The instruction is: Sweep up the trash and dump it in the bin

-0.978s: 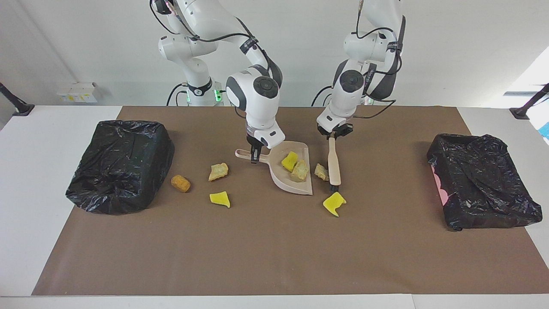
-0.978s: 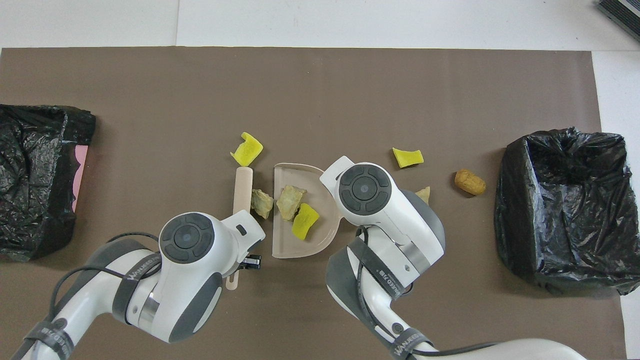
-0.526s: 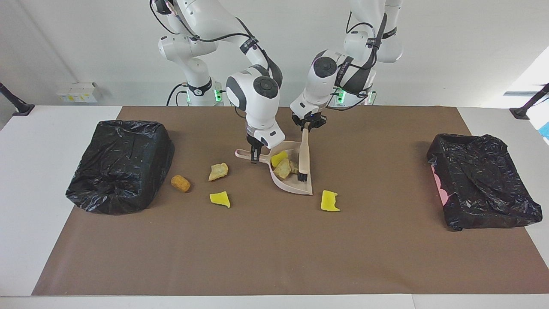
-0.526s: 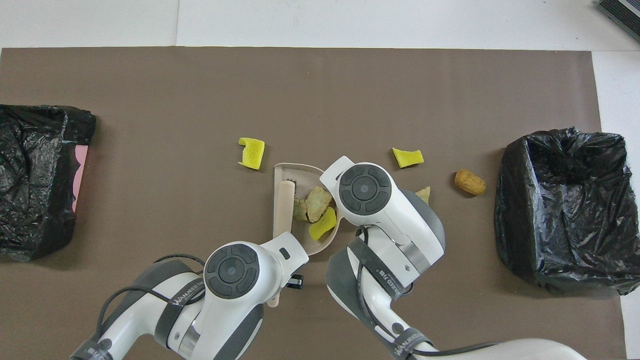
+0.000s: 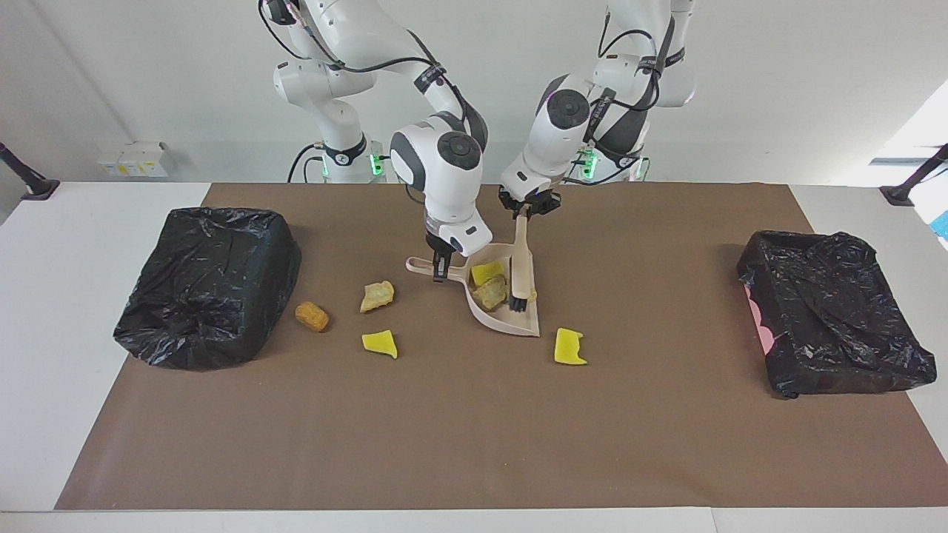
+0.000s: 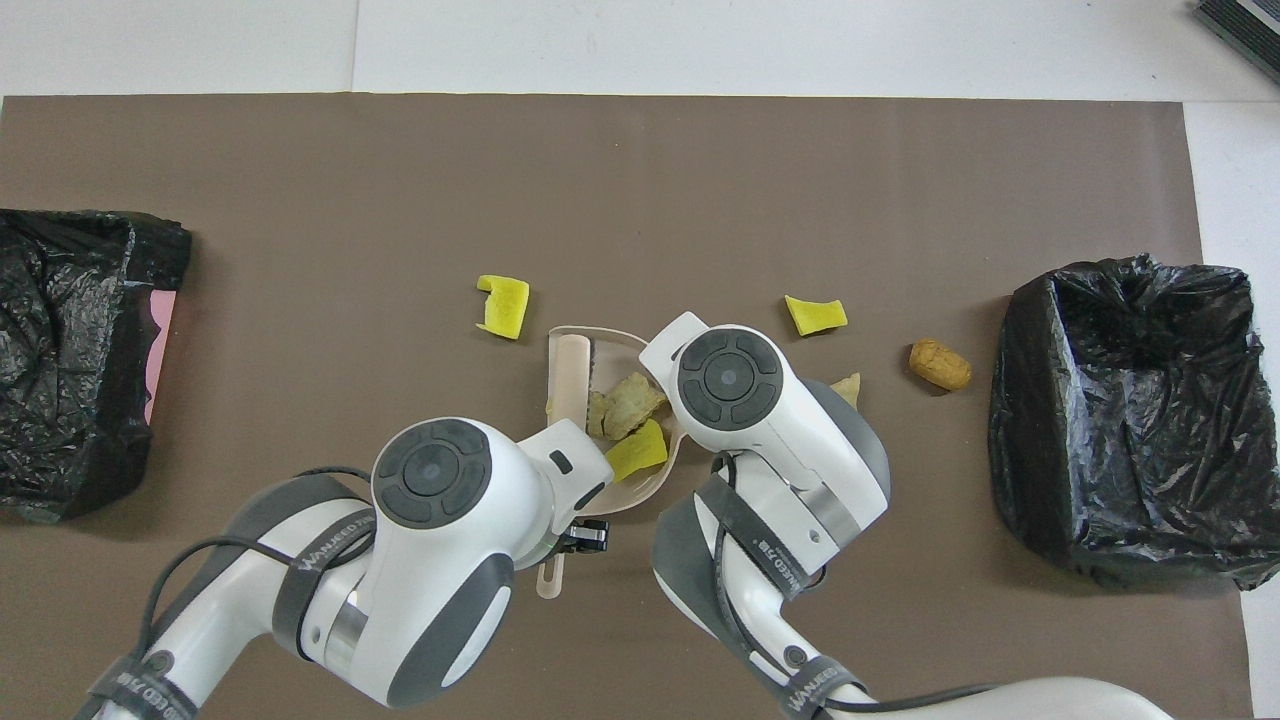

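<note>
In the overhead view the right arm's wrist housing covers the dustpan's handle and the right gripper on it, and all but a corner of one tan chunk. The left arm's housing hides the left gripper and most of the brush handle, whose tip alone pokes out. The dustpan shows only part of its rim. The bin toward the left arm's end is cut off by the picture's edge. In the facing view the brush screens some of the chunks in the pan, so their count cannot be told.
</note>
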